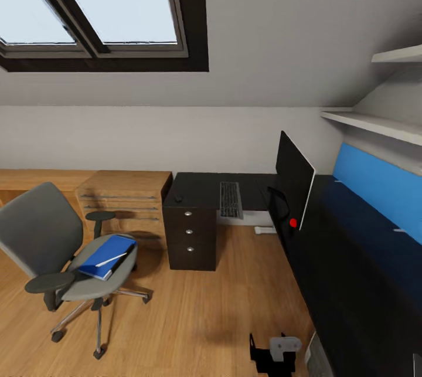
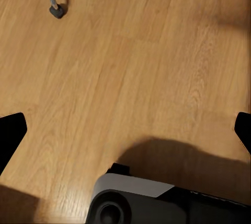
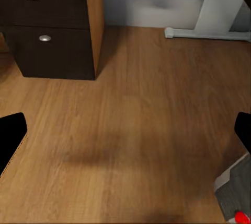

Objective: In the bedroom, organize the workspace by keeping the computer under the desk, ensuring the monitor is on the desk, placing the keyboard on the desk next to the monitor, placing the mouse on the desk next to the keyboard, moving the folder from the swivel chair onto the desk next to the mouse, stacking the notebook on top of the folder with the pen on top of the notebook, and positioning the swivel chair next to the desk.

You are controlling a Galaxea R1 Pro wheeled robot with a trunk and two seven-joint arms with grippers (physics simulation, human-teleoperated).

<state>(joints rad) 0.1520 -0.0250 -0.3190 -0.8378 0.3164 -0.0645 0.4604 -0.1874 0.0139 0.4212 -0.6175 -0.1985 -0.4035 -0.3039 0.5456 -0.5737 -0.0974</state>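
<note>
Where seat curves, blue folder [image 1: 108, 255]

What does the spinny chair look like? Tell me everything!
The swivel chair has a grey padded seat and tall back, black armrests, and a shiny metal star base on dark casters. It stands upright on the wood floor, apart from the black desk. A blue folder with a thin white pen lies on its seat.
</note>
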